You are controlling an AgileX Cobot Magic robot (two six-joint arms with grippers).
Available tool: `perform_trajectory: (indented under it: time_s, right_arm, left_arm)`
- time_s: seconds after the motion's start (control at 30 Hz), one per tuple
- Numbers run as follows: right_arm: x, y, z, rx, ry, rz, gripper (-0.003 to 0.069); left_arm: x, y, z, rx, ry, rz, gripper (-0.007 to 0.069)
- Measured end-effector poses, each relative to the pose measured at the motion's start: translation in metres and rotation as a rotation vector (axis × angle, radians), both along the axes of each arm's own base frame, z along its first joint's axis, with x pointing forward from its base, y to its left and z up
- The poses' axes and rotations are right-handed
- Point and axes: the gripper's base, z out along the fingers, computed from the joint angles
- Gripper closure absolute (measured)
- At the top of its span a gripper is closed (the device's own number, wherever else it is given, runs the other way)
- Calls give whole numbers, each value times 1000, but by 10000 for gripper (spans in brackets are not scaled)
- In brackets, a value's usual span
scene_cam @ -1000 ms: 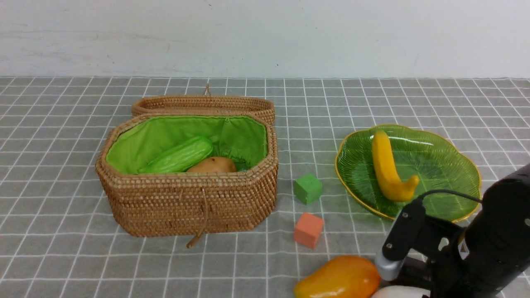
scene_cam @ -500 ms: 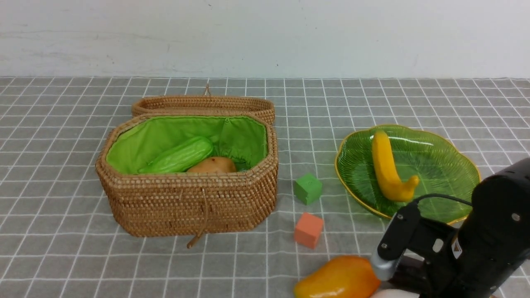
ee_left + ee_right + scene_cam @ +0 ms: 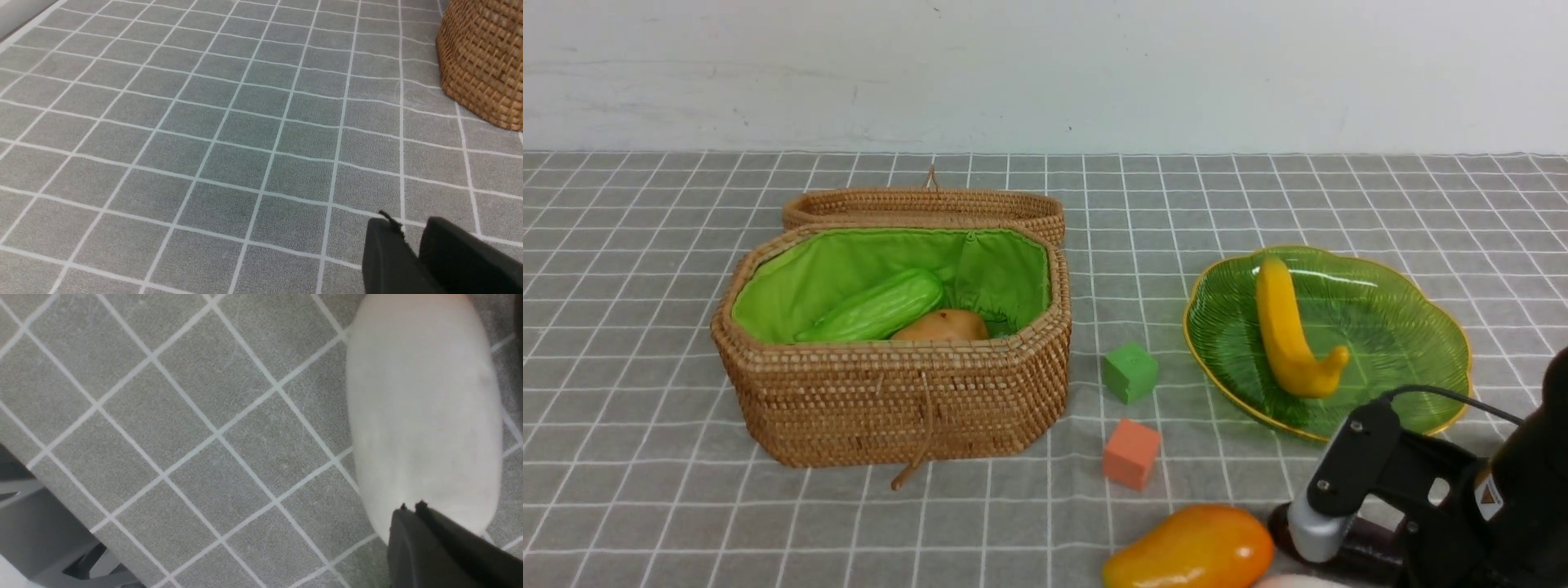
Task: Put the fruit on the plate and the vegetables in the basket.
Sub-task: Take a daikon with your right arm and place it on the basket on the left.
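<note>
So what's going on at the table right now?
Sorting is part done: the gourd and potato lie in the basket, the banana on the plate. The right gripper is shut, empty, over the white oblong vegetable; the mango and eggplant lie beside it, unsorted. The left gripper hangs empty near the basket.

The front view looks forward and slightly down from the robot's side, set back enough to take in the grey grid cloth (image 3: 645, 490) up to the white wall (image 3: 1045, 73). The left wrist view skims low and close over that cloth, sharing one corner of the basket (image 3: 482, 61) with the front view. The right wrist view faces almost straight down, very near the white vegetable (image 3: 425, 408), which the front view barely catches at its bottom edge.
</note>
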Motion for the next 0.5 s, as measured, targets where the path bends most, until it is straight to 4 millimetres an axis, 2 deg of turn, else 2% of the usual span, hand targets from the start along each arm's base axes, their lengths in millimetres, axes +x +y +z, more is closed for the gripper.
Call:
perform_trajectory:
  time_s: [0.2,0.33,0.37,0.4,0.43,0.5]
  right_arm:
    - [2,2,1,21,-25,-7,674]
    - [6,3,2,41,-70,-14,633]
    - [7,4,2,48,-86,-16,595]
    - [7,4,2,49,-87,-16,589]
    - [8,4,2,52,-96,-18,519]
    - [9,4,2,56,-103,-19,445]
  left_arm:
    - [0,0,0,0,0,0,488]
    - [0,0,0,0,0,0,482]
    - [0,0,0,0,0,0,480]
    - [0,0,0,0,0,0,480]
    - [0,0,0,0,0,0,480]
    - [0,0,0,0,0,0,480]
